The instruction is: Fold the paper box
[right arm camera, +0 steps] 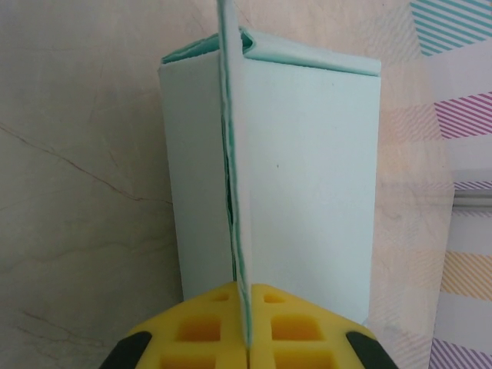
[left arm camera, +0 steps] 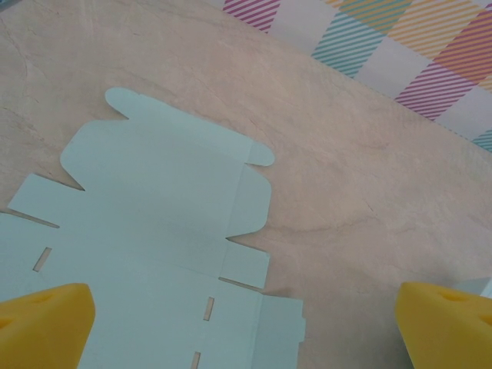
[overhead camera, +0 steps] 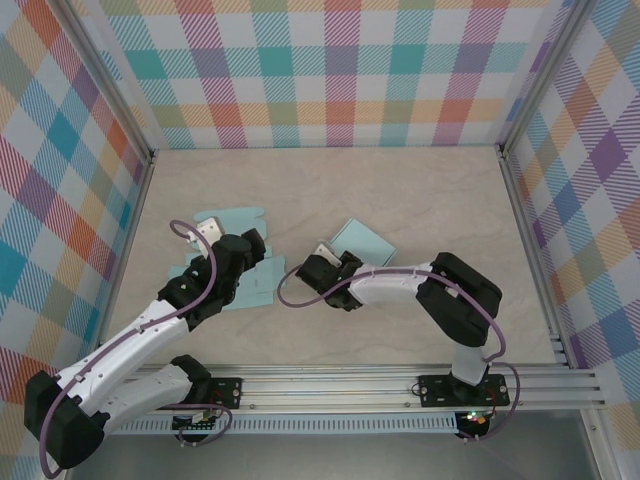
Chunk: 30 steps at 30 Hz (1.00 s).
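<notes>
Right fingers (right arm camera: 200, 334) pressed together, pinching thin upright flap (right arm camera: 229, 154) of paper box (right arm camera: 307, 177). Box body runs out toward 12 o'clock, resting on desk (right arm camera: 77, 192). Left fingers (left arm camera: 46, 323) spread wide, touching nothing. Flat blank (left arm camera: 154, 231) lies on desk between them, reaching toward 11 o'clock.

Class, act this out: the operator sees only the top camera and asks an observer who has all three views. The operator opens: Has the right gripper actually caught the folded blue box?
Observer: Yes. The right gripper is shut on a thin flap of the folded box, seen edge-on between its yellow pads.
Operator: And the other arm?
Observer: The left gripper is wide open, holding nothing; the flat sheet lies on the table below it.
Operator: Any detail on that sheet?
Observer: It has small slots cut into it.
</notes>
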Tool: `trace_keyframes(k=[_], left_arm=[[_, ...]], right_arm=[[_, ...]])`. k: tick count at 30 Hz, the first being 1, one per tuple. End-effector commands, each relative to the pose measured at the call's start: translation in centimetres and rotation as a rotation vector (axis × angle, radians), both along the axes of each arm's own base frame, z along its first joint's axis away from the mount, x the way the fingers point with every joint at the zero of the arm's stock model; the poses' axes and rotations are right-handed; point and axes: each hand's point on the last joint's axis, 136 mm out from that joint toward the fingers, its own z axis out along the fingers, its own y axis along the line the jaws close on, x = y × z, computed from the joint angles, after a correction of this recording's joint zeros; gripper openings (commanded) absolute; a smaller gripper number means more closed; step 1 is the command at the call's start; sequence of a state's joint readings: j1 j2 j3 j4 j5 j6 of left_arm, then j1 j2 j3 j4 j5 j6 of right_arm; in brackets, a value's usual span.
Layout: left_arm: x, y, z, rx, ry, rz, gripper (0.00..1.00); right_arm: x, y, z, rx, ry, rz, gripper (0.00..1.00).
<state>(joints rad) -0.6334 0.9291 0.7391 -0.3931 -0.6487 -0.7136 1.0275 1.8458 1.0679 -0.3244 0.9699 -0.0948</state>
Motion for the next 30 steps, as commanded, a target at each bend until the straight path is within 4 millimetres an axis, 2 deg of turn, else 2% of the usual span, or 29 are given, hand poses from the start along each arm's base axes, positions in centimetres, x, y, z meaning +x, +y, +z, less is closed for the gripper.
trace_keyframes(k=[1,4,7,10,15,19,24,28,30], left_arm=[[0.0,0.7,-0.4,0.036,0.011,0.016,1.0],[0.3,0.0,-0.3,0.035,0.011,-0.016,1.0],[0.9,-0.9,-0.1,0.046,0.024,-0.062,1.0],[1.7,-2.9,0.1,0.075,0.032,-0.174,1.0],[3.6,-6.2,0.0,0.084,0.031,-0.343,1.0],[5.0,-9.5,-0.1,0.019,-0.032,-0.542,1.0],[5.2,-13.2,-0.5,-0.056,-0.112,-0.827,0.97],[5.1,-14.8,0.1,-0.104,-0.202,-0.992,0.95],[5.2,-15.0,0.2,-0.079,-0.234,-1.054,0.89]], right_arm=[[0.1,0.6,1.5,0.058,-0.009,0.005,0.0],[-0.2,0.7,2.8,0.089,0.018,-0.005,0.0],[-1.7,1.4,4.1,0.173,0.125,0.013,0.0],[-3.5,1.8,5.9,0.266,0.252,0.04,0.0],[-5.4,1.5,8.2,0.383,0.429,0.072,0.0],[-5.8,1.0,8.6,0.45,0.553,0.083,0.0],[-5.3,0.6,8.0,0.492,0.673,0.09,0.0],[-4.0,1.0,7.1,0.495,0.696,0.138,0.01],[-3.7,1.7,7.1,0.516,0.712,0.178,0.03]])
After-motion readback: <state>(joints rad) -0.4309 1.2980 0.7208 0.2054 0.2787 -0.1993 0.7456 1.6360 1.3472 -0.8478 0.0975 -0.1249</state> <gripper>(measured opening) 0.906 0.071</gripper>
